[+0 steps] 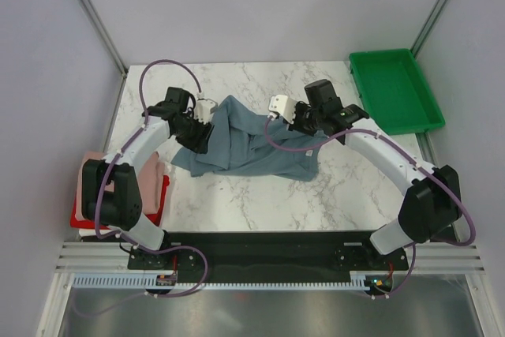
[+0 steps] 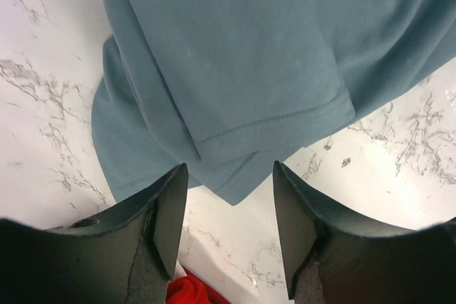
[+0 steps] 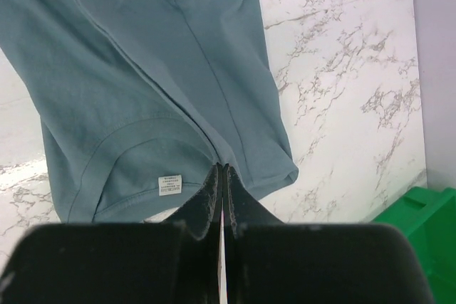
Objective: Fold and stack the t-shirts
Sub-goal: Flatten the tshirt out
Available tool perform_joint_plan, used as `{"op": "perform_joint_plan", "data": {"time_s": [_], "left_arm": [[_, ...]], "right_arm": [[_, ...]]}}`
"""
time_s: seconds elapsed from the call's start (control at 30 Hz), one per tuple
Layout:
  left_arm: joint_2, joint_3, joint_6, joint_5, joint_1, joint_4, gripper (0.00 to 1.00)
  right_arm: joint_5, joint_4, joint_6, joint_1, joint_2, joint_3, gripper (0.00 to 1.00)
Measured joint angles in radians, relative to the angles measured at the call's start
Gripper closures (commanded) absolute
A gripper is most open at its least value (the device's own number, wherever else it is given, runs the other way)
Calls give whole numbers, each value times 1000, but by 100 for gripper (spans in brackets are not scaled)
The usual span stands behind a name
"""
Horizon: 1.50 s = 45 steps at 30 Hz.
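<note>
A slate blue-grey t-shirt lies rumpled in the middle of the marble table. My left gripper stands open at the shirt's left side. A sleeve hem lies just past its fingertips, and marble and a bit of red cloth show between the jaws. My right gripper is shut, its tips empty above the shirt's fabric beside the collar and its white neck label. In the top view that gripper sits at the shirt's right upper edge. A folded pink tee rests on a red one at the table's left edge.
A green plastic tray sits at the back right corner, its corner also showing in the right wrist view. Grey walls with metal posts close in the table on three sides. A bit of red cloth shows under my left gripper.
</note>
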Motion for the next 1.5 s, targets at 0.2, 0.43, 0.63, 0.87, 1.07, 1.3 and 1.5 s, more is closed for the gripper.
{"op": "perform_joint_plan", "data": {"time_s": [0.2, 0.43, 0.63, 0.87, 1.07, 1.3, 1.5], "left_arm": [[13, -22, 3, 10, 21, -8, 46], [11, -23, 14, 10, -83, -12, 43], [31, -22, 17, -43, -294, -14, 44], [132, 2, 16, -152, -366, -29, 44], [198, 48, 14, -217, -391, -34, 46], [211, 68, 14, -265, -392, -33, 50], [211, 68, 14, -272, -392, -33, 55]], "right_arm": [[20, -4, 18, 0, 18, 14, 100], [49, 3, 33, -7, 45, 22, 100], [68, 5, 55, -33, 97, 46, 100], [69, 6, 63, -58, 98, 50, 100], [67, 8, 73, -65, 98, 50, 100], [66, 16, 78, -65, 98, 50, 100], [66, 26, 84, -68, 98, 50, 100]]}}
